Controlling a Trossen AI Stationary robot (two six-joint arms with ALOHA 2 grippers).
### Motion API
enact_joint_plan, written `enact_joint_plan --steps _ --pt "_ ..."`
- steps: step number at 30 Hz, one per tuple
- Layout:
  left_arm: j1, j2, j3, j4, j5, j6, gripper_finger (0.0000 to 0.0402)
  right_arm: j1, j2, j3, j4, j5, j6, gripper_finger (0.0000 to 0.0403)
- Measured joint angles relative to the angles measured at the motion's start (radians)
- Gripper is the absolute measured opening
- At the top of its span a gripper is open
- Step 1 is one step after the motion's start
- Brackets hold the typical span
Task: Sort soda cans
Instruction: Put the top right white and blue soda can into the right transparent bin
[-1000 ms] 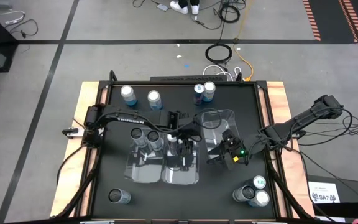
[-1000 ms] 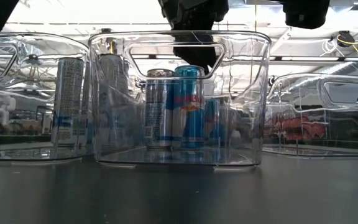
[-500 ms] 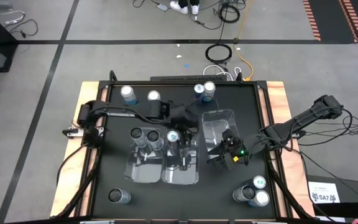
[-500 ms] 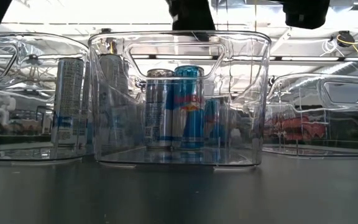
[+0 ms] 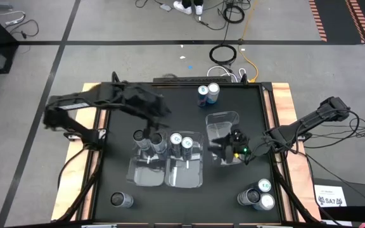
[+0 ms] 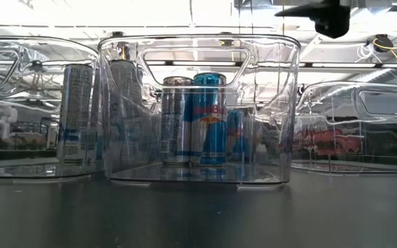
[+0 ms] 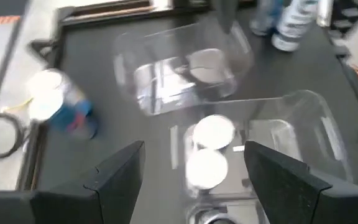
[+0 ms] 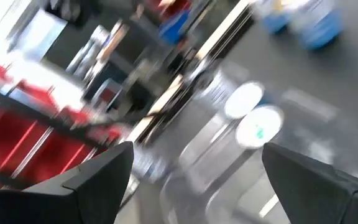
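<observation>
- Judging from the cans that already stand in bins, the sorting is about a third done.
- The left bin [image 5: 146, 166] holds two dark grey cans [image 5: 147, 138] at its far end.
- The middle bin [image 5: 185, 166] holds two unlike cans [image 5: 181, 142], which stand touching each other; in the low view one is silver and blue, the other bright blue with red lettering.
- The right bin [image 5: 222, 130] has no can inside that I can see.
- Several cans are left loose on the surface [image 5: 116, 183]: a pair at the far edge [image 5: 208, 94], a group of three at the near right corner [image 5: 258, 196], and one dark can at the near left [image 5: 121, 201].
- The left gripper [image 7: 194, 171] is lifted above the far left part of the surface; its jaws are apart and hold nothing.
- The right gripper [image 5: 235, 144] hangs over the near end of the right bin, jaws spread wide and empty.
- The bins are clear, thin plastic, rectangular with rounded corners and cut-out handles; they reflect much light.
- The cans are slim metal cylinders with flat round tops and glossy sides.
- The surface is a matte black mat in a pale wooden frame [image 5: 80, 111].
</observation>
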Motion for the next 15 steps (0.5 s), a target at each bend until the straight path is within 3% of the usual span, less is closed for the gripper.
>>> enact_joint_plan --steps 4,8,12,15 --pt "0.051 -0.215 -0.313 0.200 0.002 -0.050 0.0284 -0.016 0.002 0.000 -0.001 0.116 0.008 0.0350" --pt "0.126 -0.424 -0.580 0.402 -0.005 -0.096 0.0284 -0.064 0.002 0.000 0.000 0.135 0.004 0.0350" --pt "0.223 -0.597 -0.755 0.480 -0.001 -0.134 0.0284 -0.131 0.002 0.000 0.001 0.131 0.006 0.0350" --pt "0.293 -0.695 -0.842 0.495 0.063 -0.135 0.0284 -0.197 0.002 0.000 0.001 0.108 -0.006 0.0350"
